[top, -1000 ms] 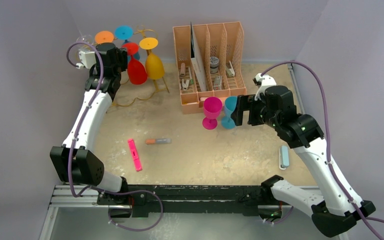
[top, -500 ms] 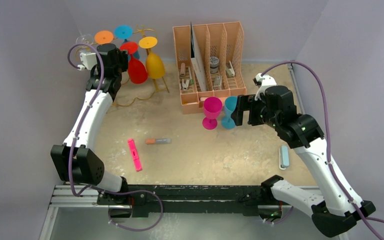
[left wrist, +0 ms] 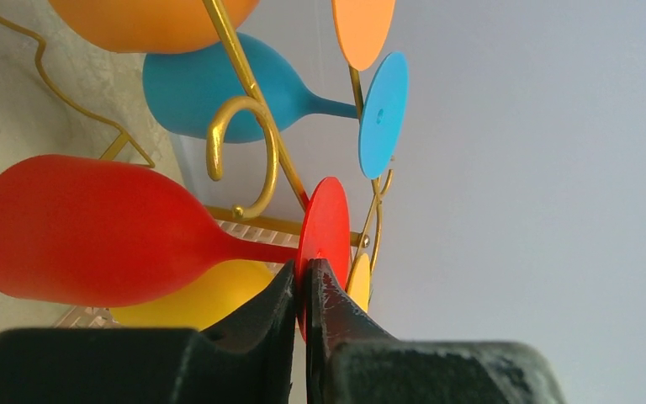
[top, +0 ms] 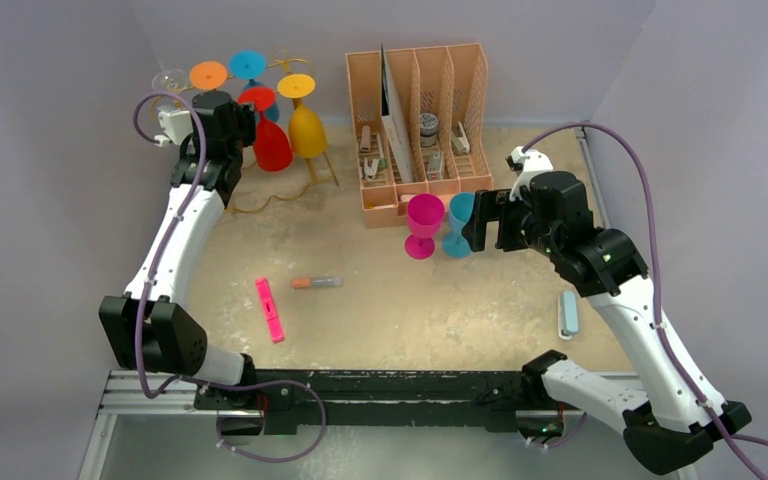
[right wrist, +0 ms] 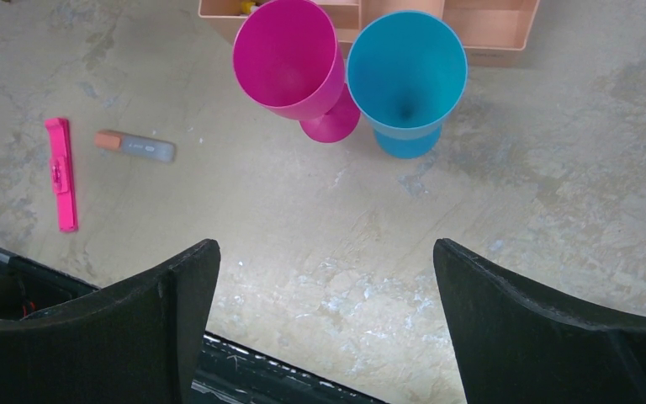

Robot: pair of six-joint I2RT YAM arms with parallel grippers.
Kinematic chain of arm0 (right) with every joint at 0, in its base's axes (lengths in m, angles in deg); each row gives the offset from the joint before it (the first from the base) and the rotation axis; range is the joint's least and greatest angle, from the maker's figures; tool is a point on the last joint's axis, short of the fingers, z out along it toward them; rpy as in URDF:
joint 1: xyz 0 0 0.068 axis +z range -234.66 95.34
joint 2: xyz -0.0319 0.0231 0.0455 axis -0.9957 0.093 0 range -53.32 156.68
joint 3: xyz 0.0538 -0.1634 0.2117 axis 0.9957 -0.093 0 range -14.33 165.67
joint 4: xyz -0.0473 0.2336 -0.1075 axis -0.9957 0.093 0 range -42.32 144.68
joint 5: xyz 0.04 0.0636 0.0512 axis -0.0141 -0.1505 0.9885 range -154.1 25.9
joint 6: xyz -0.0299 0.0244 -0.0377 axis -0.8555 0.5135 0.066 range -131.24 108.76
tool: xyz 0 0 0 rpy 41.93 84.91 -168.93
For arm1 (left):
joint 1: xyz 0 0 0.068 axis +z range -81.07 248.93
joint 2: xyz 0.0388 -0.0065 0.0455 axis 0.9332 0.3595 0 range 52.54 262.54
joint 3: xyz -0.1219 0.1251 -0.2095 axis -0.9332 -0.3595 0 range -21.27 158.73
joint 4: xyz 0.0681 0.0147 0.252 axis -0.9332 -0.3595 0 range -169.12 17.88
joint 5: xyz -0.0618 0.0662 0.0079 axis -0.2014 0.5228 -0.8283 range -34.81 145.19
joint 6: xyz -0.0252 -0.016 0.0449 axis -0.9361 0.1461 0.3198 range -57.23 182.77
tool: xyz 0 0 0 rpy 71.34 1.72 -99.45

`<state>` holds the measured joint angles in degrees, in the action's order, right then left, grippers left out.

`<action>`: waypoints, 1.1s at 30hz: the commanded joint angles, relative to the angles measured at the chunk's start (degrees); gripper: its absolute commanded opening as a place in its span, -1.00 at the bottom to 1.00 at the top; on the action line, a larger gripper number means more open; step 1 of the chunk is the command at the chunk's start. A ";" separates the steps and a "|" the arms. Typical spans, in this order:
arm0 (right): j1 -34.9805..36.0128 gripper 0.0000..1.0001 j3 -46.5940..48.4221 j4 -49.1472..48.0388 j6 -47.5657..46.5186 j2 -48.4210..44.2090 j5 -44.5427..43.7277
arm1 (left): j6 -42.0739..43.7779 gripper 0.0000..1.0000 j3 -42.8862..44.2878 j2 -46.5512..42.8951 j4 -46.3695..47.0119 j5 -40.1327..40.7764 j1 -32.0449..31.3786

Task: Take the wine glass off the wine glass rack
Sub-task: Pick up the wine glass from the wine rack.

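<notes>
Overhead and 2 wrist views of a 2-arm rig. The left hand is shown at the far left corner of the desk, pressed together on the round foot of the red wine glass, the disc being pinched by its edge between the 2 fingertips. This glass is seen bowl-down at the wine glass rack, its stem passing beside a curled gold rail (whether the foot rests on the wire cannot be told). 4 more glasses are hung bowl-down on the same rack: a blue glass, an orange glass, a clear glass and a yellow glass, the yellow bowl lying just beside the red one. The right hand is held above the desk at the right, its 2 fingers spread wide with nothing between them. Ahead of it, 2 glasses are stood upright and close together: a magenta glass and a turquoise glass, both just in front of the peach organiser. On the near half of the desk a pink bar and a grey pen with an orange cap are laid near each other; a pale blue bar is laid near the right edge.
</notes>
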<state>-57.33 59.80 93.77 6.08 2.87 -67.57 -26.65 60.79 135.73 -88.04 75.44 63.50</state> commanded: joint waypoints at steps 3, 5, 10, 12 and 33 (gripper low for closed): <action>-0.03 0.97 1.63 -0.36 0.41 -0.64 0.12 | -0.04 -0.85 -0.61 -2.82 -1.19 0.69 -0.28; -0.01 0.98 1.56 -0.38 0.49 -0.64 0.12 | 0.21 -0.85 -0.25 -2.71 -2.31 0.35 -0.28; 0.02 0.98 1.64 -0.29 0.43 -0.75 -0.16 | 0.74 -1.00 -0.35 -2.79 -1.53 -0.72 -0.28; -0.01 0.98 1.63 -0.21 0.39 -0.86 -0.34 | 0.77 -1.00 -0.28 -2.70 -1.12 -0.62 -0.26; -0.07 0.98 1.91 -0.26 0.36 -0.90 -1.02 | 3.92 -0.61 -1.60 -2.16 2.05 0.66 -0.11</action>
<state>-57.33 59.80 93.77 6.30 2.84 -67.59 -25.04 59.55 133.90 -89.33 75.44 63.50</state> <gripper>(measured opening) 0.987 0.167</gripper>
